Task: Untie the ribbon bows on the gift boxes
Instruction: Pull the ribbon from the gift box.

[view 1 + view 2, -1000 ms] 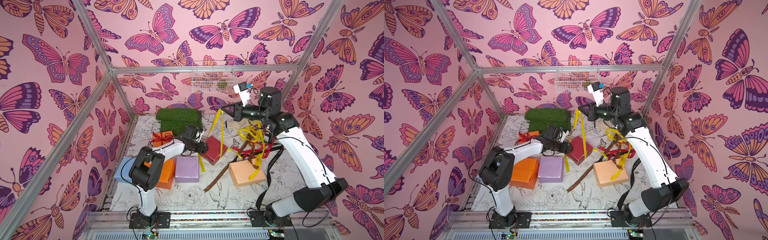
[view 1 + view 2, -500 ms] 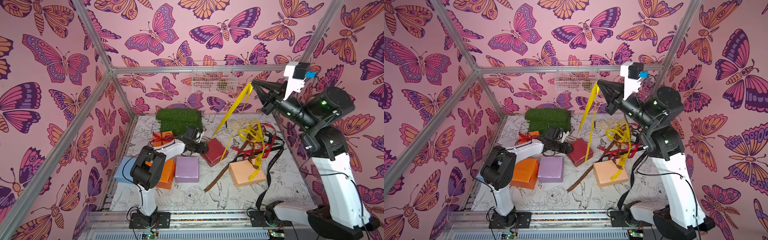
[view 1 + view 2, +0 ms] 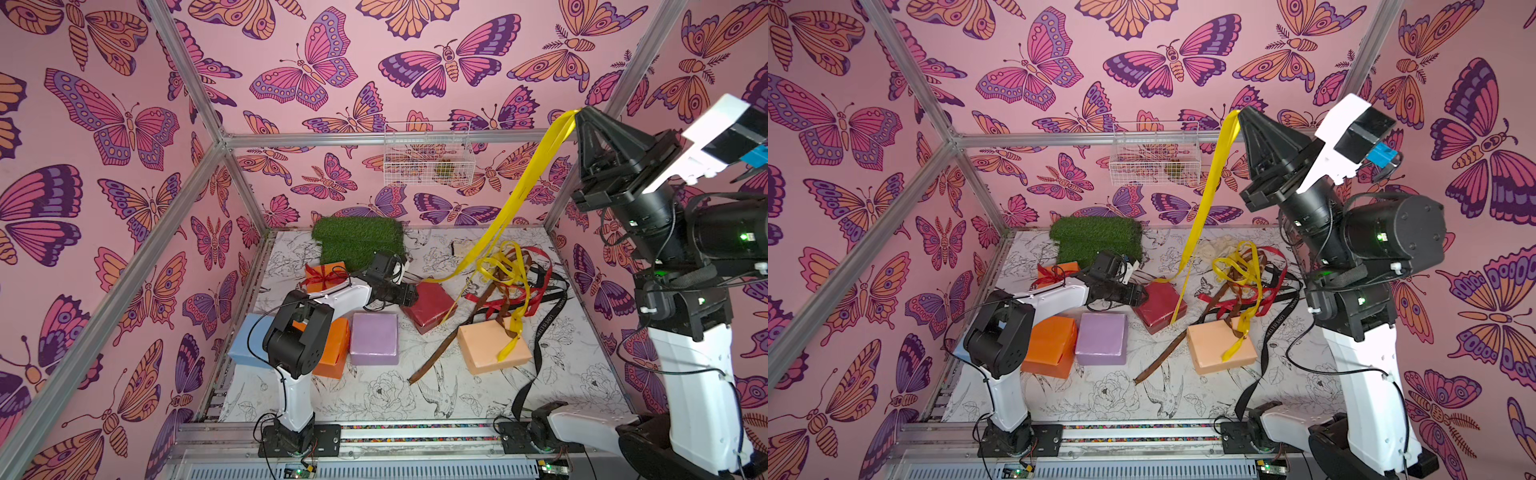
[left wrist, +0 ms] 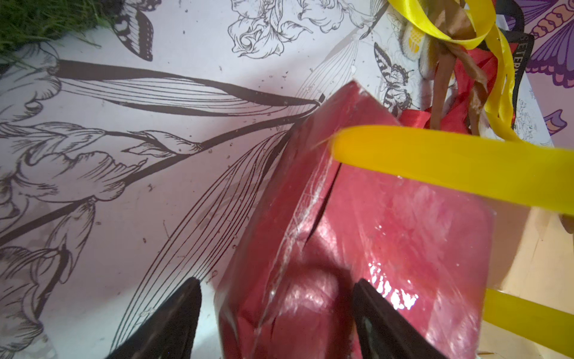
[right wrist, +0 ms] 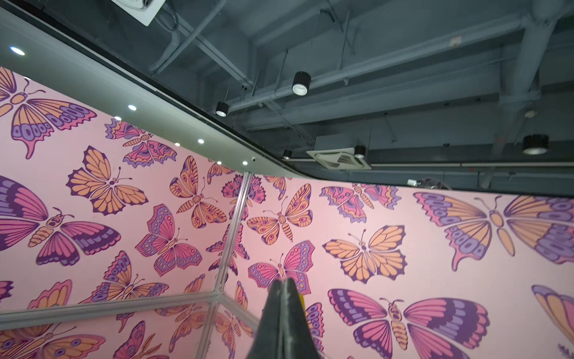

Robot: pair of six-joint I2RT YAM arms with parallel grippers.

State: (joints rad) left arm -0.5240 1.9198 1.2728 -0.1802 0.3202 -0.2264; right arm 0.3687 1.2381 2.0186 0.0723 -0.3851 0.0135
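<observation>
While the yellow ribbon (image 3: 525, 178) is clamped in the closed right end effector (image 3: 578, 114), raised high at the right, its lower length is draped over the dark red box (image 3: 430, 305) in the middle of the table (image 3: 374, 399); the box's left corner is straddled by the left end effector (image 4: 276, 283), jaws apart.

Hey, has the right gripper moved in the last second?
Yes. The right gripper, jaws shut on the yellow ribbon, has gone from below the wire basket to above it and farther right in a top view.
</observation>
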